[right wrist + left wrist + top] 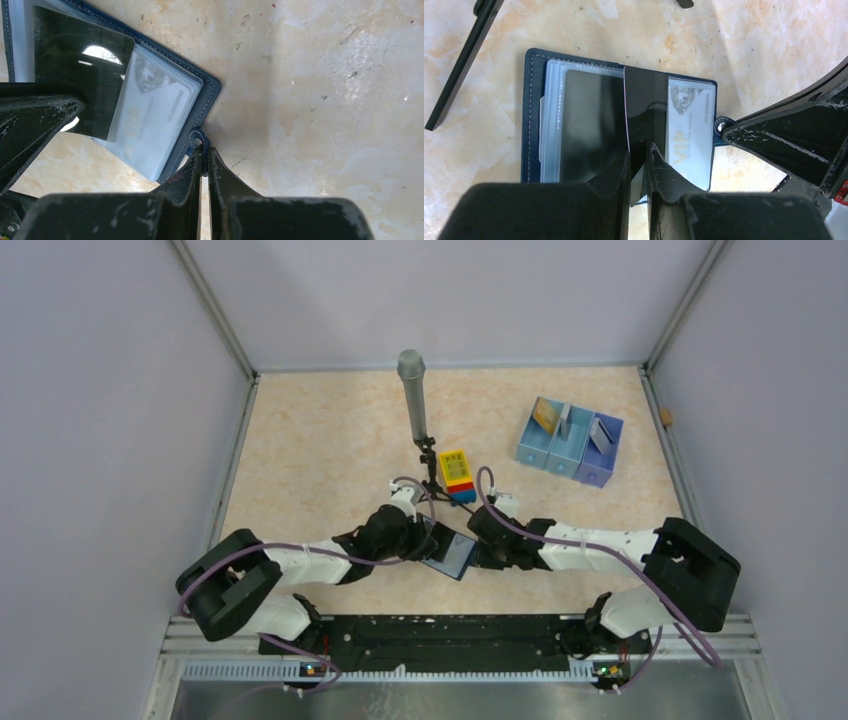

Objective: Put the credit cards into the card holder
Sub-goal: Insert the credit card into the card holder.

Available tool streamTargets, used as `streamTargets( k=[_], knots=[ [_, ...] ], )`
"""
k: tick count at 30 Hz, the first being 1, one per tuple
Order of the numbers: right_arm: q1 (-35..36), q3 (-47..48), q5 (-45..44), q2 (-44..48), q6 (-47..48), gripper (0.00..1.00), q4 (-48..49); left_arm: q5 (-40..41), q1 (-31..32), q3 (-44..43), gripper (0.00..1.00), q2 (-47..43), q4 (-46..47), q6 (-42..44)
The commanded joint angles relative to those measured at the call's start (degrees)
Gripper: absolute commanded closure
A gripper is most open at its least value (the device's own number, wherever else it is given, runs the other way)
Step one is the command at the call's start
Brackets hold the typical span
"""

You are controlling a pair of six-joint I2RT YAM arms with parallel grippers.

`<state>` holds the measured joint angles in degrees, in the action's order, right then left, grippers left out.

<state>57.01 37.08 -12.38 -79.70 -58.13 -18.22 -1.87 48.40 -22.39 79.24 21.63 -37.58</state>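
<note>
Closest in, the black left gripper [640,150] is pinching a dark glossy plastic credit card [644,100] on edge over the navy-blue folding card holder [531,100], which is lying open on the marbled table [320,440], probably lining it up for a clear sleeve. The right gripper [202,152] is clamping the holder's snap tab [196,139], seemingly pinning it flat. A pale VIP card [689,140] is already sitting sleeved. A black stand leg [464,60] is lying near; a pale blue compartment tray [570,445] is standing well apart.
</note>
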Motion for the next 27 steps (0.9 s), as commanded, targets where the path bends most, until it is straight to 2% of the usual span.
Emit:
streamTargets(
  k=[1,16,27],
  knots=[
    [0.83,2.12,-1.86,0.0,0.31,1.0,-2.42,1.2,0.06,3.93,0.91,0.6,-10.31,-0.08],
    [0.9,2.46,-2.45,0.16,0.28,1.0,-3.15,1.07,-0.28,5.95,0.9,-0.44,-10.24,-1.54],
    [0.92,2.56,-2.69,0.15,0.22,1.0,-3.35,-6.7,-0.33,5.18,0.93,3.36,-7.1,-0.1]
  ],
)
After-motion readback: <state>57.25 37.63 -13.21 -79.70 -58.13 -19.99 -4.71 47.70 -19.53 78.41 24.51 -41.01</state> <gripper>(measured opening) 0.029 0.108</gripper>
